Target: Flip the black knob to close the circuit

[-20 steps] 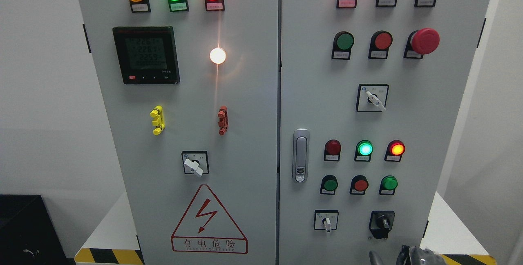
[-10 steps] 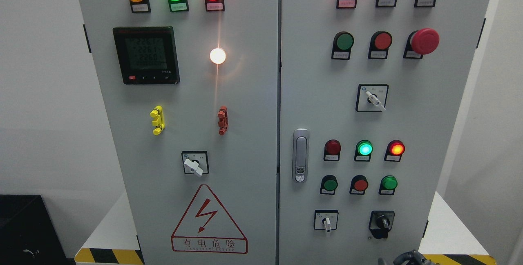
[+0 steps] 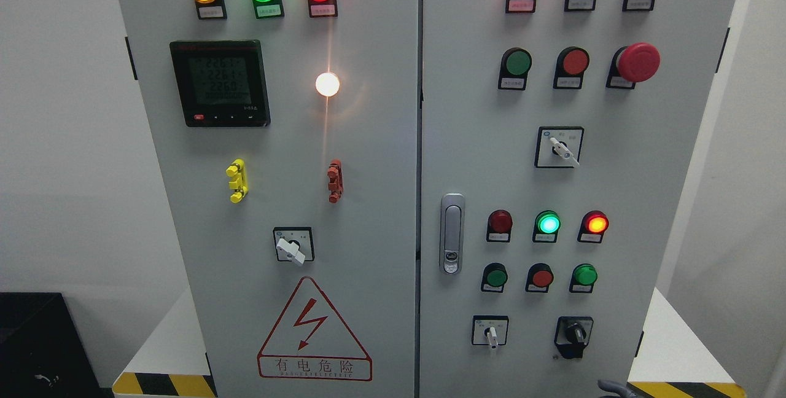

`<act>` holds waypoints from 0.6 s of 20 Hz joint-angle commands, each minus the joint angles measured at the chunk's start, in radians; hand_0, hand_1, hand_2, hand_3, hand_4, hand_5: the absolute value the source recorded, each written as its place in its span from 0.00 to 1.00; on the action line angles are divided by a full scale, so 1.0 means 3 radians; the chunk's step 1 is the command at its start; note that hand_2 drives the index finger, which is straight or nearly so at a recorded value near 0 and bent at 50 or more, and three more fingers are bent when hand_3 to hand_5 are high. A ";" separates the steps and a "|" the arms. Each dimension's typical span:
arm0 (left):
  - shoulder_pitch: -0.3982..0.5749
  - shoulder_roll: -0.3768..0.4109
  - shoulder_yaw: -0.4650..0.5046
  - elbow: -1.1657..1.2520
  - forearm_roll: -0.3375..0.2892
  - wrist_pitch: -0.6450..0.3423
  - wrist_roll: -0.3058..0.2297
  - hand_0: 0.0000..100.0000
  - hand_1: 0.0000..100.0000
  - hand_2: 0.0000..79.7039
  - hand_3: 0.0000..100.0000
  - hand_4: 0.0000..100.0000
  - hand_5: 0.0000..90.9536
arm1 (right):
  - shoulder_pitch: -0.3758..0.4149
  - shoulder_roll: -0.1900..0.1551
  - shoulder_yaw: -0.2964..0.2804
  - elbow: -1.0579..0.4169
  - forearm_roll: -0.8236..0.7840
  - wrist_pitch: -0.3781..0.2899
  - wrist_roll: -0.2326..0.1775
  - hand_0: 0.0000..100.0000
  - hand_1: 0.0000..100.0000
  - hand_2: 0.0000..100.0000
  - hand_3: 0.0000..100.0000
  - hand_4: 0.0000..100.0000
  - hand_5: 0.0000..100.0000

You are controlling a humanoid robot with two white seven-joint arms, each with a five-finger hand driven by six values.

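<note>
The black knob [image 3: 575, 331] sits on a black square plate at the lower right of the grey cabinet's right door [image 3: 620, 201]. Nothing touches it. Only a grey sliver of my right hand [image 3: 611, 384] shows at the bottom edge, below and slightly right of the knob. My left arm is out of view.
A white-handled selector [image 3: 491, 332] sits left of the knob, with green and red push buttons [image 3: 541, 277] above. Further up are lit indicator lamps [image 3: 548, 223], another selector [image 3: 560, 147] and a red mushroom stop button [image 3: 637, 62]. The door latch [image 3: 452, 233] is at centre. The left door carries a meter [image 3: 220, 83].
My right hand has dropped down out of the picture; a second ago its fingers showed below the knob, now only a sliver is left. The knob has not moved.
</note>
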 commanded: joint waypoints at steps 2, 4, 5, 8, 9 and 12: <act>0.0072 -0.0001 -0.0004 -0.0077 0.0000 -0.0001 0.0000 0.12 0.56 0.00 0.00 0.00 0.00 | 0.0154 0.0001 0.0078 -0.0073 -0.0747 -0.0139 0.0378 0.00 0.03 0.06 0.18 0.10 0.04; 0.0072 -0.0001 -0.0004 -0.0077 0.0000 -0.0001 0.0000 0.12 0.56 0.00 0.00 0.00 0.00 | 0.0174 0.0001 0.0078 -0.0078 -0.0844 -0.0144 0.0491 0.00 0.02 0.02 0.11 0.02 0.00; 0.0072 -0.0001 0.0001 -0.0077 0.0000 -0.0001 0.0000 0.12 0.56 0.00 0.00 0.00 0.00 | 0.0179 0.0001 0.0078 -0.0078 -0.0890 -0.0144 0.0517 0.00 0.01 0.00 0.08 0.00 0.00; 0.0072 -0.0001 0.0001 -0.0077 0.0000 -0.0001 0.0000 0.12 0.56 0.00 0.00 0.00 0.00 | 0.0180 0.0001 0.0078 -0.0078 -0.0916 -0.0139 0.0527 0.00 0.01 0.00 0.05 0.00 0.00; 0.0072 -0.0001 -0.0004 -0.0077 0.0000 -0.0001 0.0000 0.12 0.56 0.00 0.00 0.00 0.00 | 0.0180 0.0001 0.0078 -0.0078 -0.0916 -0.0139 0.0527 0.00 0.01 0.00 0.05 0.00 0.00; 0.0072 -0.0001 0.0001 -0.0077 0.0000 -0.0001 0.0000 0.12 0.56 0.00 0.00 0.00 0.00 | 0.0185 0.0001 0.0078 -0.0088 -0.0916 -0.0144 0.0527 0.00 0.00 0.00 0.05 0.00 0.00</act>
